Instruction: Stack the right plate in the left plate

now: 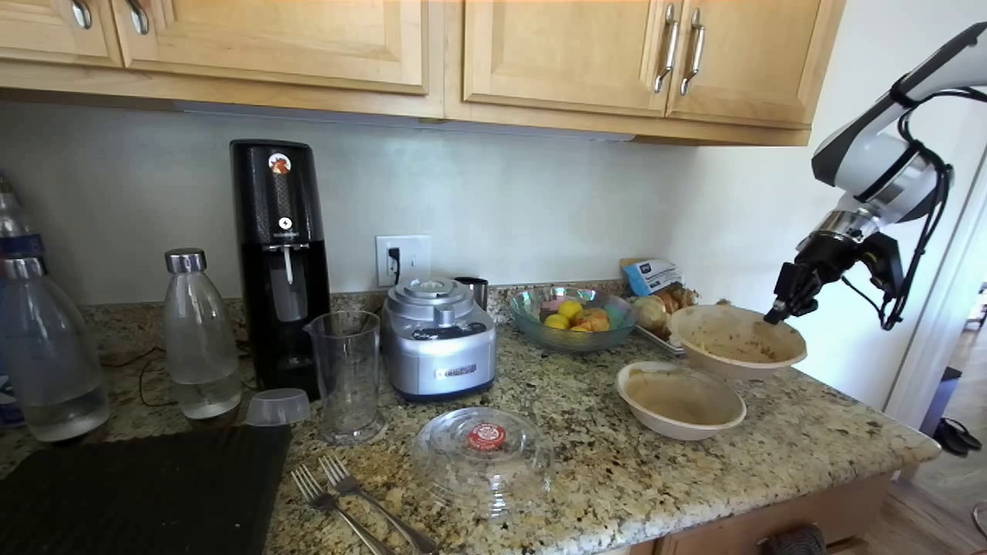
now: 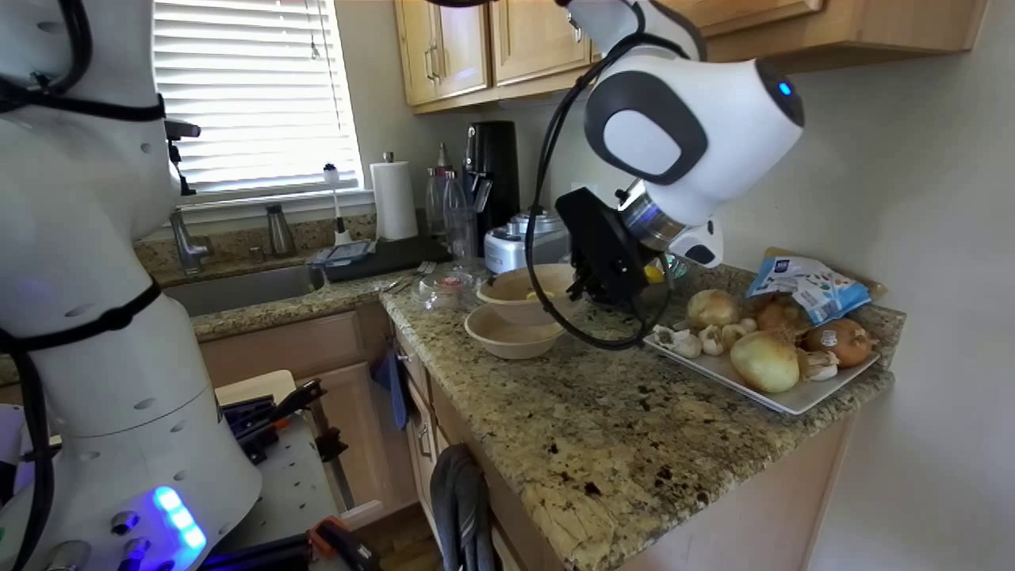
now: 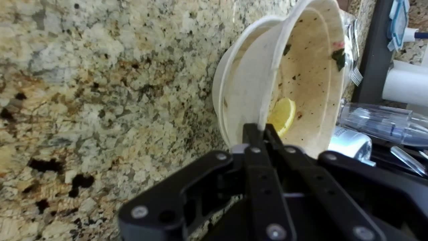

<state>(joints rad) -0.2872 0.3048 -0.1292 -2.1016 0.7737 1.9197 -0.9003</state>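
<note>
The right plate (image 1: 740, 347) is tan with a pale rim and hangs above the counter. It holds food scraps and a lemon slice (image 3: 283, 115). My gripper (image 3: 260, 129) is shut on its rim, one finger inside and one outside. The left plate (image 1: 682, 401) stands upright on the counter, lower than the right plate. In an exterior view the right plate (image 2: 523, 293) overlaps the top of the left plate (image 2: 511, 337). In the wrist view the left plate (image 3: 222, 80) shows partly behind the right plate (image 3: 307, 77). I cannot tell whether they touch.
A glass fruit bowl (image 1: 532, 327) and a food processor (image 1: 439, 347) stand along the wall. A clear plastic lid (image 1: 486, 462) lies beside the left plate. A tray (image 2: 793, 403) with onions and garlic lies near the wall. The counter's front edge runs close to the left plate.
</note>
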